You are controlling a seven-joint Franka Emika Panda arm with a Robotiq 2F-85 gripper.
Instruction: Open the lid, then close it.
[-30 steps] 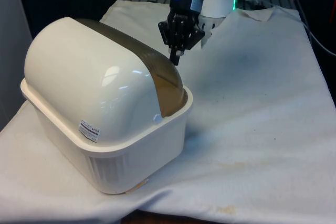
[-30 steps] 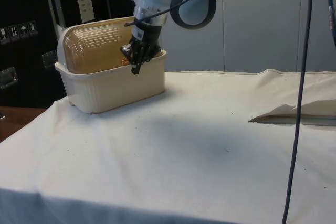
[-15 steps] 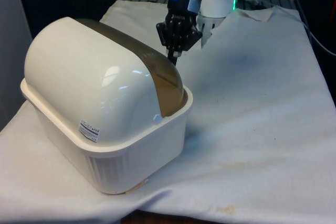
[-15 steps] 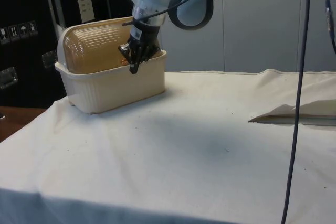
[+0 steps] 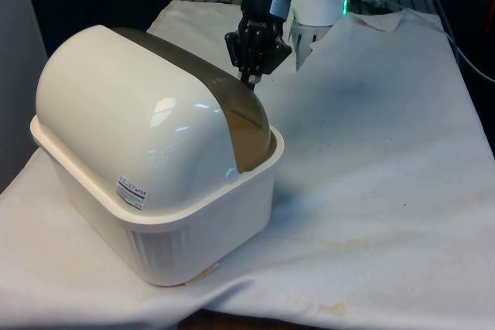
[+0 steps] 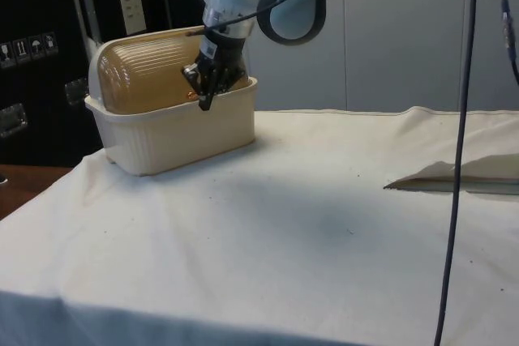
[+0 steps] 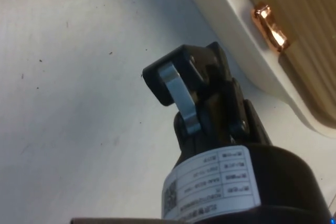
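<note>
Covering the whole table: white cloth [image 5: 387, 175], wrinkled, one raised fold [image 6: 454, 177] well apart from the fingers. Bread box [image 5: 155, 191] next: cream tub, domed roll-top lid [image 6: 150, 70] of ribbed amber plastic, lid down and meeting the tub rim [image 7: 247, 51]. Box sits just beside the fingers, on the lid's front side. Gripper [image 5: 249, 75] hangs tip-down in front of that lid face, tips at about rim level in the side view [image 6: 204, 103]. Fingers [image 7: 181, 90] pressed together, nothing pinched between them. Small copper handle [image 7: 270, 24] at the lid's lower edge, near the fingertips but apart from them; pale rim lies between handle and fingers in the wrist view. Small sticker [image 5: 131, 191] on the box's back shell, on the side away from the fingers.
</note>
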